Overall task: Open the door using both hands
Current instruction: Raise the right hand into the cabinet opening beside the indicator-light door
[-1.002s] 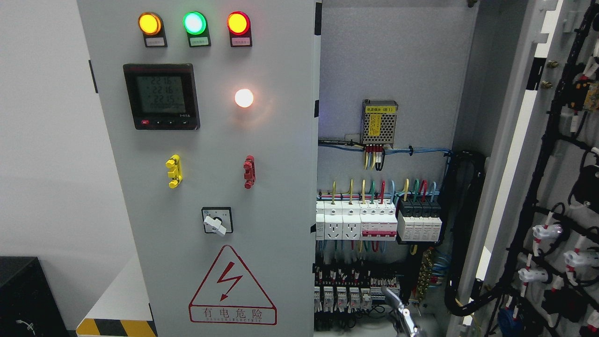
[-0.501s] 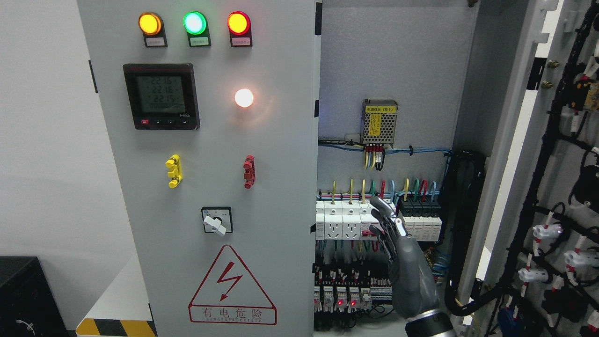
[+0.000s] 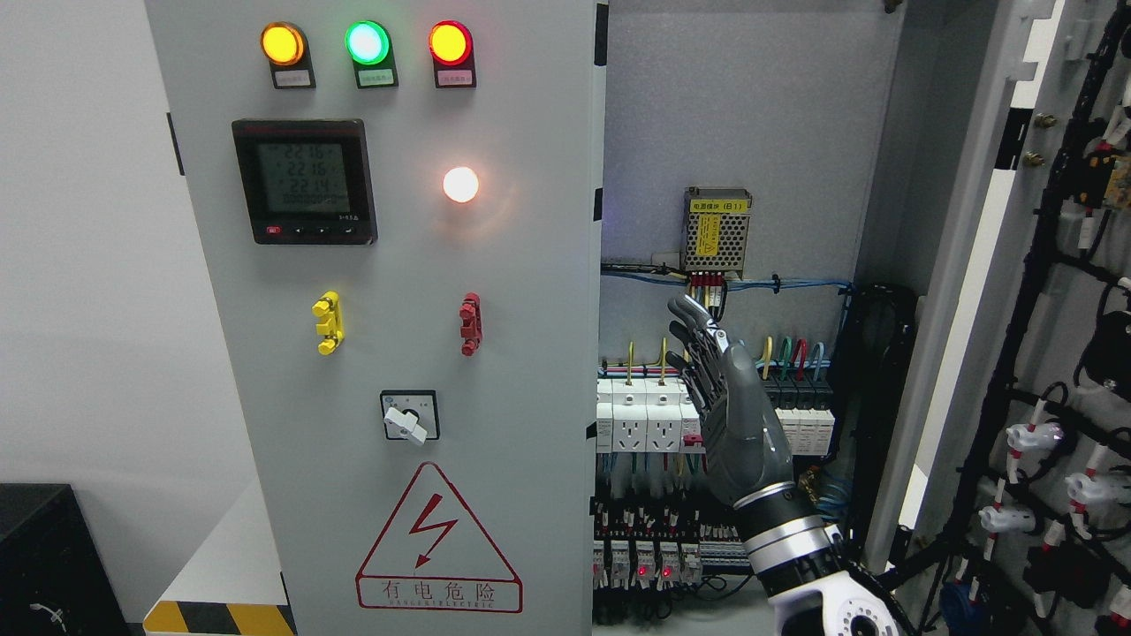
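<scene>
Cabinet with two doors. The right door is standing swung wide open at the picture's right, its inner face showing black wiring looms and white connectors. The left door is sitting closed or nearly so — its free edge is lining up along the middle of the cabinet, with indicator lamps, a meter and a rotary switch on its face.

The right robot hand is rising from the lower right into the open bay, fingers extended together and relaxed, grasping nothing. The palm is facing left, toward the left door's free edge, which suggests the hand is being presented flat to hook or push that edge from the inside rather than to grip a handle. It is hovering in front of the breaker row and just below the power supply; contact with either cannot be told, though it looks clear of them.

The left robot hand is not in view.

Judgement: half done — the remaining door wants a sideways reach to its edge, keeping the fingers off the live wiring.
</scene>
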Motion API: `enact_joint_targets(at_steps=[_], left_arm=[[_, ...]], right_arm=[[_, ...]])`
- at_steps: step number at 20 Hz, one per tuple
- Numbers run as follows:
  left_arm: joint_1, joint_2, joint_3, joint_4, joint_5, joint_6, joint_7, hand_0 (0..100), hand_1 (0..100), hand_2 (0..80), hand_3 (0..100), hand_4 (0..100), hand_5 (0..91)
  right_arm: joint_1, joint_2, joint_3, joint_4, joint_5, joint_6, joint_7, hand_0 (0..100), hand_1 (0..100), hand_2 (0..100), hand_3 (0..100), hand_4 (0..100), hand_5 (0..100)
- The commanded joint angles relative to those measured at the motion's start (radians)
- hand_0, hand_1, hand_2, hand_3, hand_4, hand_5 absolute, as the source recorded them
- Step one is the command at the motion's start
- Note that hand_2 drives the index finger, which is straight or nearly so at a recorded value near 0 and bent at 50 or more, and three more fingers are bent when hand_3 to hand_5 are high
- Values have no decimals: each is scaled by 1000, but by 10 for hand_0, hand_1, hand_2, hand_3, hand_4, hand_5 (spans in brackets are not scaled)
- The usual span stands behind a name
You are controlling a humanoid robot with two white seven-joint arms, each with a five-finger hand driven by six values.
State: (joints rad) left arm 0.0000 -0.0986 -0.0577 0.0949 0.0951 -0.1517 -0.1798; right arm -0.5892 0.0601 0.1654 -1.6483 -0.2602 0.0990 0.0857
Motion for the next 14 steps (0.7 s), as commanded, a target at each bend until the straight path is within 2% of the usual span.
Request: enact_joint_targets(at_steps=[1, 2, 3, 7, 10, 12, 14], left_arm=[[15, -1, -2, -1, 0, 1, 0, 0, 0, 0, 0, 0, 0], [15, -1, -2, 0, 0, 1, 0, 0, 0, 0, 0, 0, 0], [15, -1, -2, 0, 0, 1, 0, 0, 0, 0, 0, 0, 0], [15, -1, -2, 0, 0, 1, 0, 0, 0, 0, 0, 0, 0], [15, -1, -2, 0, 0, 3, 0, 0, 0, 0, 0, 0, 0], [15, -1, -2, 0, 0, 1, 0, 0, 0, 0, 0, 0, 0], [15, -1, -2, 0, 0, 1, 0, 0, 0, 0, 0, 0, 0]], right_arm=[[-78, -3, 8, 193, -62, 4, 29, 0, 0, 0, 0, 0, 0], [-80, -5, 8, 196, -62, 4, 69, 0, 0, 0, 0, 0, 0], [-80, -8, 8, 200, -62, 4, 92, 0, 0, 0, 0, 0, 0], [-100, -9, -3, 246, -63, 28, 103, 0, 0, 0, 0, 0, 0], [-103, -26, -3, 254, -63, 30, 112, 0, 0, 0, 0, 0, 0], [-106, -26, -3, 252, -65, 30, 132, 0, 0, 0, 0, 0, 0], [-115, -29, -4, 254, -65, 30, 173, 0, 0, 0, 0, 0, 0]])
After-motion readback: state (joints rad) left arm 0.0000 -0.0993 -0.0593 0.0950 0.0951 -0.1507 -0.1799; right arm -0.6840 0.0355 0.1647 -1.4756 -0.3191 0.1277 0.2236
